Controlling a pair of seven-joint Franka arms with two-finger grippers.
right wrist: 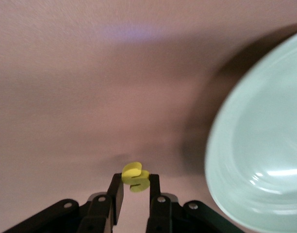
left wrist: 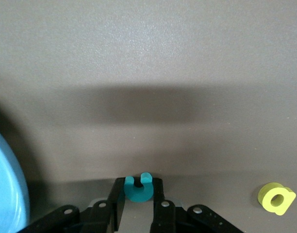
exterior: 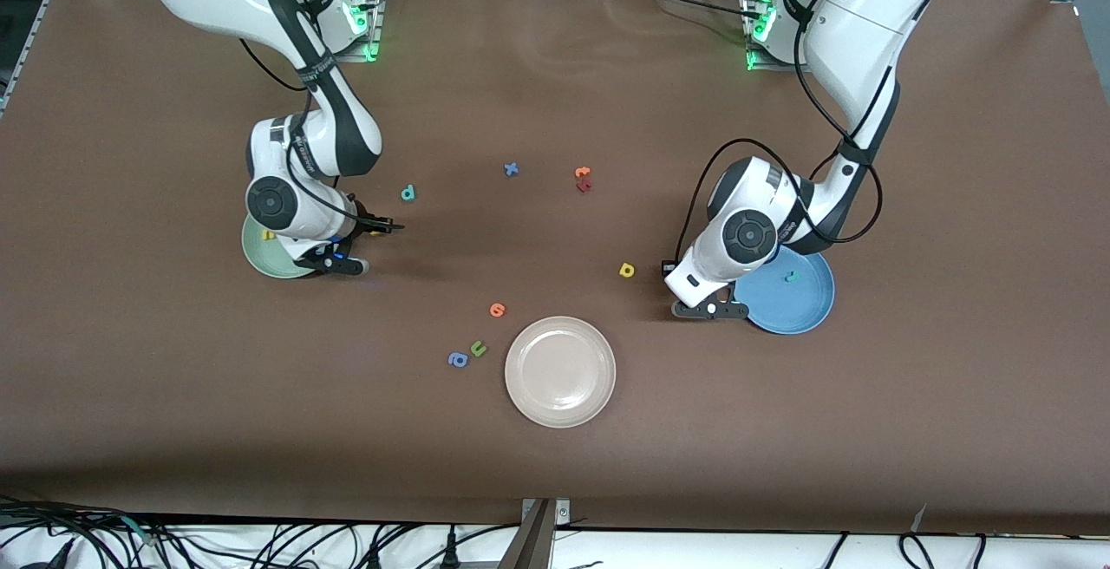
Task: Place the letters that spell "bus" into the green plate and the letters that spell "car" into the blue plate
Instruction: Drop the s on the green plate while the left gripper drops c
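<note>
Two letters pinched, both plates just beside me.

My left gripper [left wrist: 139,209] is clamped on the teal "c" [left wrist: 139,188] beside the blue plate [exterior: 802,309]; my right gripper [right wrist: 134,201] pinches the yellow "s" [right wrist: 135,177] by the green plate [right wrist: 265,160]. Both holds are shallow, so lifting could drop them. I count three plates and eight letters loose on the table.

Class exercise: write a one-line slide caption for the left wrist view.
Left gripper shut on the teal "c", beside the blue plate.
</note>
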